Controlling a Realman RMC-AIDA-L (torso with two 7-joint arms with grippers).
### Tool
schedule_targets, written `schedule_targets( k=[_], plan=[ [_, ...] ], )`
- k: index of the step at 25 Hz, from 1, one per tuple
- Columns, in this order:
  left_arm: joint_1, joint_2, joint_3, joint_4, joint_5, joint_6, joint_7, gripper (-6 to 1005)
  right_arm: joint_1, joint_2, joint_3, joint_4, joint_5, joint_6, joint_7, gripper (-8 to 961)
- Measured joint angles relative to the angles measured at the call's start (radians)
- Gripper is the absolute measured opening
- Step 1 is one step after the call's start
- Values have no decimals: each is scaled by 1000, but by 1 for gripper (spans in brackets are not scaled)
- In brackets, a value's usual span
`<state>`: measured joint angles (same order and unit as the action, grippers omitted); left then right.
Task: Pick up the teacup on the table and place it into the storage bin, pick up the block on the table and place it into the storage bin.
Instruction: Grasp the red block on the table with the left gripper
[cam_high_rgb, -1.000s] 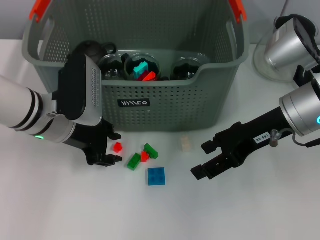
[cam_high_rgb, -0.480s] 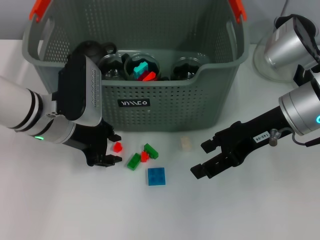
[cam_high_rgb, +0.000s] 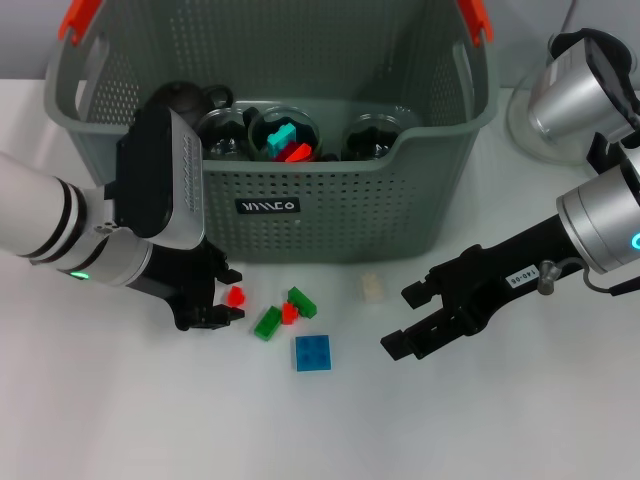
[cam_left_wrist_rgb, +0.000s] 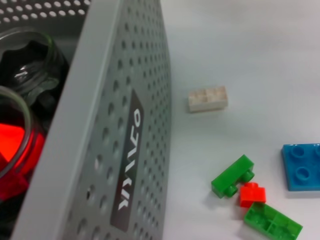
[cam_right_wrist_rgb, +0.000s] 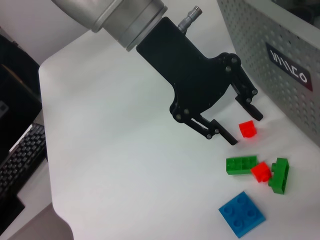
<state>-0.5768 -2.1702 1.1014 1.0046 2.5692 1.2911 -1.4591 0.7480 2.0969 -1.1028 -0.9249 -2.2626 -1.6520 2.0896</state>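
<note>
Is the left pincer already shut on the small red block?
No, the left pincer is open, with the small red block lying on the table between its fingers.

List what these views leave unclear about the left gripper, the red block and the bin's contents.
- Left gripper touching the small red block? Head view hides one side; the right wrist view shows open fingers around it, contact unclear.
- Storage bin floor: the front wall hides it.
- Left wrist view omits that block.
- Right gripper idle, open.

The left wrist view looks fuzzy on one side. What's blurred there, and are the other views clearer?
Left wrist view: the storage bin wall and the glass with a red glow inside are soft, while the blue block is sharper. Right wrist view: the left gripper is crisp, casting only faint shadows. Head view: evenly lit; the right gripper is sharp.
</note>
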Motion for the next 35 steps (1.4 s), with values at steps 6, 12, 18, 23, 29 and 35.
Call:
schedule_targets(
  k=[6,12,18,23,29,35],
  plan=[
    [0,0,20,-18,0,-37,-9,430,0,0,-3,0,0,2,0,928],
    [0,0,33,-21,-1,-43,-13,428,0,0,-4,0,0,3,-2,929],
    [0,0,34,-21,-1,-45,-21,425,-1,0,-3,0,0,3,-2,929],
    [0,0,35,-21,1,-52,-29,383,-1,0,-2,0,0,3,-2,928],
    [-1,1,37,-20,1,-44,-41,279,-1,0,0,0,0,1,-2,928],
    [-1,1,41,-18,1,-39,-53,228,-1,0,0,0,0,0,-2,929]
  ],
)
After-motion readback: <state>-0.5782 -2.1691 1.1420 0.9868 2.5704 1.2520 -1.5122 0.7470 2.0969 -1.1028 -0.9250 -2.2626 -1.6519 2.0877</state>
